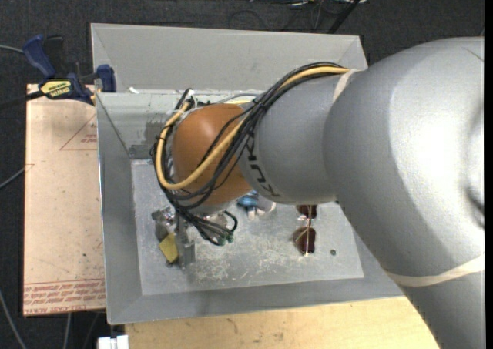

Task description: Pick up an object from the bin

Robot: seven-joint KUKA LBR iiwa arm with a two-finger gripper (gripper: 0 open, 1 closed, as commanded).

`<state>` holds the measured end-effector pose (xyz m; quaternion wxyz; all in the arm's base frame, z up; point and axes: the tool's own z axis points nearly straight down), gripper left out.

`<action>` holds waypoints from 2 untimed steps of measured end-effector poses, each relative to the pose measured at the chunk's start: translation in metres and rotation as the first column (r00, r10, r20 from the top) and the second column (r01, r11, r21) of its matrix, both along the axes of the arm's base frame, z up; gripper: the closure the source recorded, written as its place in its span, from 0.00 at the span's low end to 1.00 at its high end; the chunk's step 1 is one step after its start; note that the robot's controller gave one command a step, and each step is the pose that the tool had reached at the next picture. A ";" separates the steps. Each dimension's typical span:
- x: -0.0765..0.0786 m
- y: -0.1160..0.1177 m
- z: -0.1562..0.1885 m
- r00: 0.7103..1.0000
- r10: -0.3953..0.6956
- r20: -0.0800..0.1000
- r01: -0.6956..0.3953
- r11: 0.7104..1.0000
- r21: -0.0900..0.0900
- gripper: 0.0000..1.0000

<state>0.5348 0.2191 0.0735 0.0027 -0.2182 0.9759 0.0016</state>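
My gripper (182,249) reaches down to the bin floor in the front left part of the bin, below the orange wrist cover. A small yellow thing (167,248) lies right against its left side, touching or almost touching it; whether it is gripped is hidden. A pair of sunglasses with brown lenses (306,236) lies on the floor to the right, well apart from the gripper. A small blue and white thing (248,203) peeks out from under the arm.
The thick grey arm and its orange cover with looped cables hide the middle and back of the bin. The left wall stands close to the gripper. Bare, scuffed floor lies between the gripper and the sunglasses.
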 end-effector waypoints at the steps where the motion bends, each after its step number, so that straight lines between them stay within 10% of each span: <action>1: -0.002 -0.002 -0.001 1.000 -0.013 0.004 0.013 1.000 0.001 1.00; 2: -0.004 -0.002 0.004 1.000 -0.011 -0.004 0.011 1.000 -0.002 1.00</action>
